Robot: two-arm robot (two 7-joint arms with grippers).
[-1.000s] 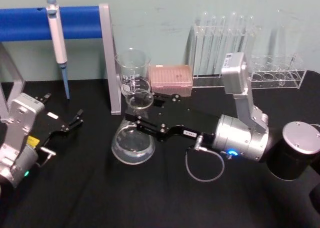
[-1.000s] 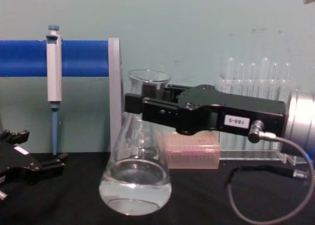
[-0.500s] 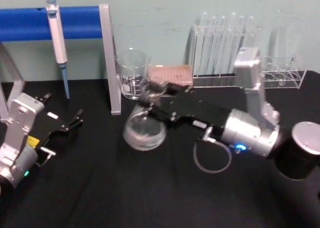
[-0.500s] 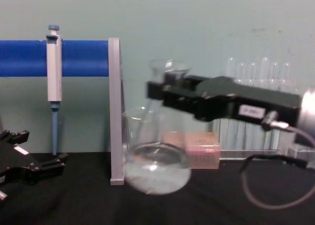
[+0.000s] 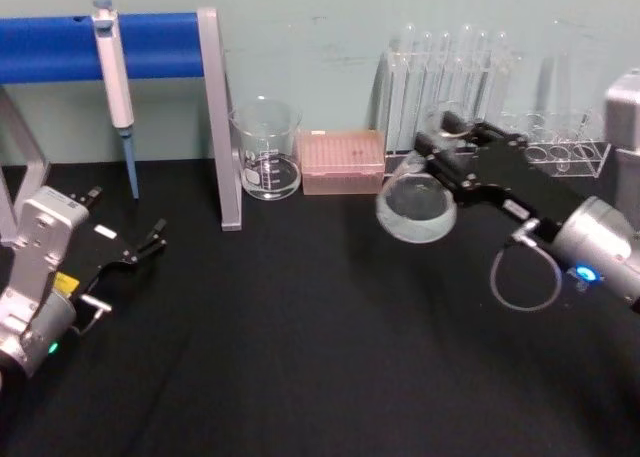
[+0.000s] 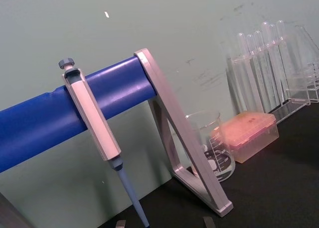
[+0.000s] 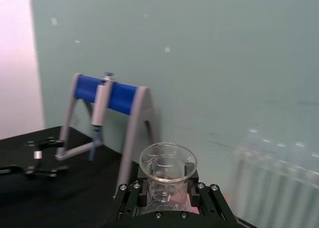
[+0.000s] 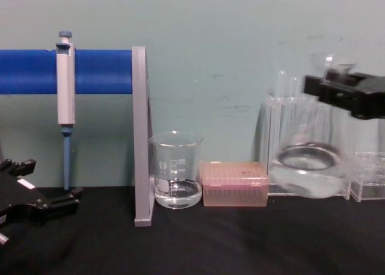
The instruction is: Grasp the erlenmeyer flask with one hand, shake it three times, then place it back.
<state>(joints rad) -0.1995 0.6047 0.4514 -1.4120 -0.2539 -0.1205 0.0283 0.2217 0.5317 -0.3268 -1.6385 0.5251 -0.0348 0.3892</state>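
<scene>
Right hand (image 5: pixel 447 137) pinching neck of erlenmeyer flask (image 5: pixel 415 209), clear conical glass, tilted, liquid in base

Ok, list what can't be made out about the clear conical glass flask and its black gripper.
Clear conical glass flask: blurred in chest view; markings, liquid level unreadable.
Black right gripper, gripping its neck: cut by chest view's right edge.
Black left gripper, parked at left: cut by chest view's left edge.

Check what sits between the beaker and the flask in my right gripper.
The pink box, in the chest view: it stands right of the beaker and left of the raised erlenmeyer flask held by the right gripper.
</scene>
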